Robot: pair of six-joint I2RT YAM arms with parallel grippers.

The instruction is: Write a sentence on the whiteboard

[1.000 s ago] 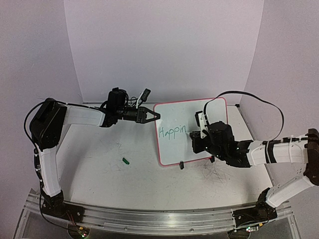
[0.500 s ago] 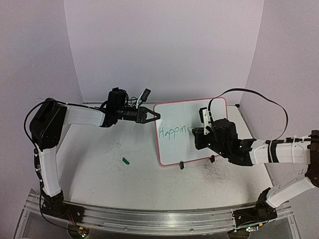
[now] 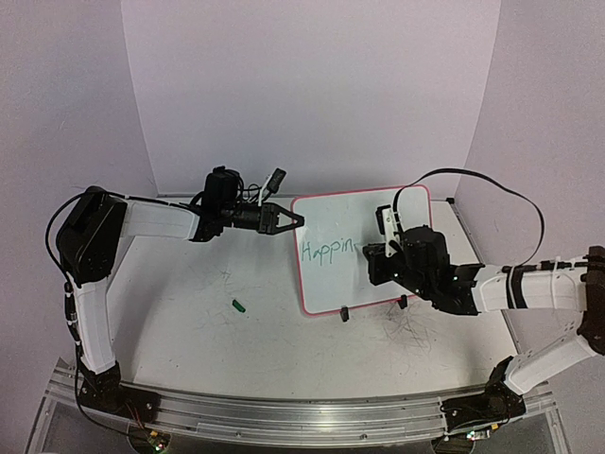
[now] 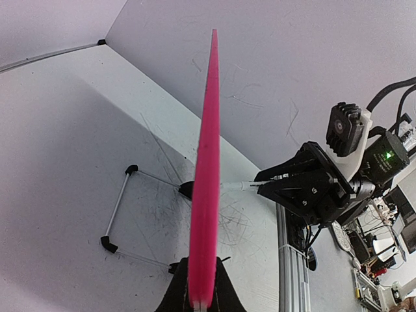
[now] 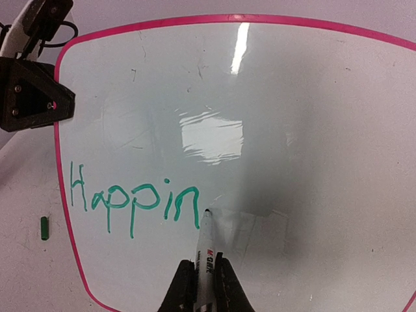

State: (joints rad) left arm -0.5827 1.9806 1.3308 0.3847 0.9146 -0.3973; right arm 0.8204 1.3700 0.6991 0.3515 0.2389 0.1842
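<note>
**Right claw [image 5: 205,273] clamped on the marker, nib at the end of "Happin"**

My right claw is closed tight around the marker [image 5: 207,247], with the barrel running straight out between the fingers. The nib appears to rest on the whiteboard [image 5: 299,104] just right of the last "n". My left claw [image 4: 200,289] is pinched shut on the board's pink rim at its left edge. It steadies the board, which is propped on its black clip feet right of centre on the table [image 3: 180,322].

The sentence [image 5: 133,203] reads "Happin" in green, about mid-height on the board's left half. I judge we're early on, not one word finished, and an "e" looks likely next.

To draw that letter well I'd use light, even pressure. Too much could push the board back against the left grip, and too little would make the stroke skip. I'd match the height of the "n" and leave a small gap. The letters seem to sink a little rightward in my wrist view, so I'd watch the baseline. There's plenty of bare board to the right.

The left claw shouldn't shift while I write. A green cap [image 3: 239,305] lies on the table well left of the board, out of the way
</note>
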